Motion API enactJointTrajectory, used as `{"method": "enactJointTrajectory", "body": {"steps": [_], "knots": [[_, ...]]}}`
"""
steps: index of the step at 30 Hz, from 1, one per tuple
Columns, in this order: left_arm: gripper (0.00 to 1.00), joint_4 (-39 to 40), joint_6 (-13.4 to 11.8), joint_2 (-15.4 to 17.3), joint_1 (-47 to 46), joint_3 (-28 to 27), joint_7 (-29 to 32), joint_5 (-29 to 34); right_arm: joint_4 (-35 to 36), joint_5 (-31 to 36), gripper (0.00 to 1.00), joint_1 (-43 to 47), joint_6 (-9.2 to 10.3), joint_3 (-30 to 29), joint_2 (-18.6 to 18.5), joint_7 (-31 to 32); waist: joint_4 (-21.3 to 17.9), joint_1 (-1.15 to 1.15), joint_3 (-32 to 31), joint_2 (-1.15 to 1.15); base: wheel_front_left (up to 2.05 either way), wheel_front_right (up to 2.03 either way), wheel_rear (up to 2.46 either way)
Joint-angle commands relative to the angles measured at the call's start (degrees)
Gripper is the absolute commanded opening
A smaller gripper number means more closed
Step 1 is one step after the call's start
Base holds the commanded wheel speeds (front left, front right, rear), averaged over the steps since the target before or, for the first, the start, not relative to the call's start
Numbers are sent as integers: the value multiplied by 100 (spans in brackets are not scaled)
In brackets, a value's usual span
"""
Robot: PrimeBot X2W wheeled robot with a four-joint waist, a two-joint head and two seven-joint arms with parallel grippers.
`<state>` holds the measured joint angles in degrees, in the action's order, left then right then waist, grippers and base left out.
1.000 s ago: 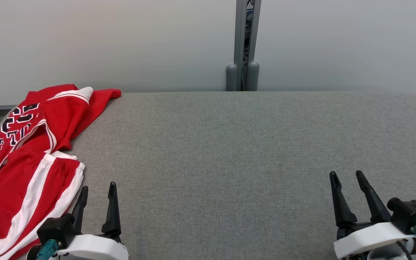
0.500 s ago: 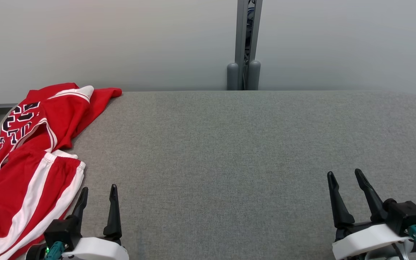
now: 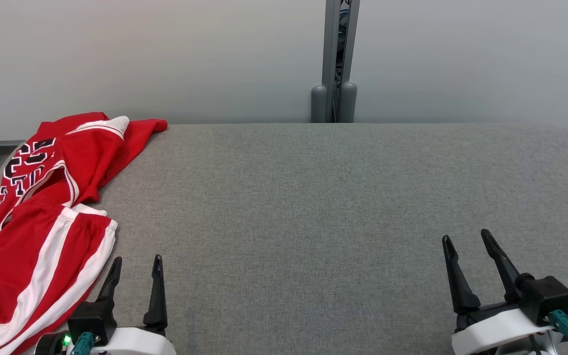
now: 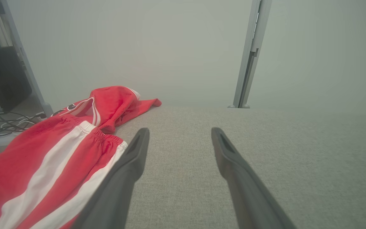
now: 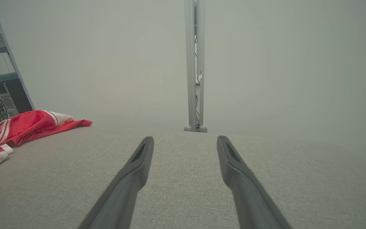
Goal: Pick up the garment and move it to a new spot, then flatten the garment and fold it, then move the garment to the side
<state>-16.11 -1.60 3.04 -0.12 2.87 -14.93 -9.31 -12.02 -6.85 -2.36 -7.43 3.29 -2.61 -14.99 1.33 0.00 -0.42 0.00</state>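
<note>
The garment (image 3: 42, 217) is red with white stripes and dark lettering, lying crumpled at the left end of the grey table (image 3: 313, 197). Part of it reaches the left edge. In the left wrist view the garment (image 4: 52, 149) lies just left of my fingers. My left gripper (image 3: 136, 264) hovers open at the near edge, just right of the garment's striped part, holding nothing. At the near right, far from the cloth, my right gripper (image 3: 466, 239) is open and empty. The right wrist view shows the garment (image 5: 27, 125) far off to the left.
A pale wall stands behind the table, with a grey post (image 3: 336, 59) at its middle. Shelving and cables (image 4: 2, 95) are off the table's left end. The table's rounded corners curve away at the far left and far right.
Both grippers have turned a little in place. The garment lies as before.
</note>
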Motion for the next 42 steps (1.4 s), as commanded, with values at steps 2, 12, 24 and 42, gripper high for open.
{"method": "enactJointTrajectory", "body": {"steps": [2,12,24,42], "knots": [[100,-5,-39,41,-43,-9,-34,-7,-13,7,100,-1,-10,-21,-50,-34,-4,0,1,0,0,0,0],[100,-65,-37,60,-80,39,-31,-76,-53,-23,100,-26,-10,-41,-49,-34,-12,0,-9,0,0,0,0],[100,-90,-63,93,-53,110,-12,-121,-60,-35,100,54,-10,-85,-49,-34,13,0,-56,0,0,0,0],[100,-23,-101,200,-52,182,57,-189,74,-115,100,222,-10,-117,-44,-33,1006,0,-154,0,0,0,0]]}}
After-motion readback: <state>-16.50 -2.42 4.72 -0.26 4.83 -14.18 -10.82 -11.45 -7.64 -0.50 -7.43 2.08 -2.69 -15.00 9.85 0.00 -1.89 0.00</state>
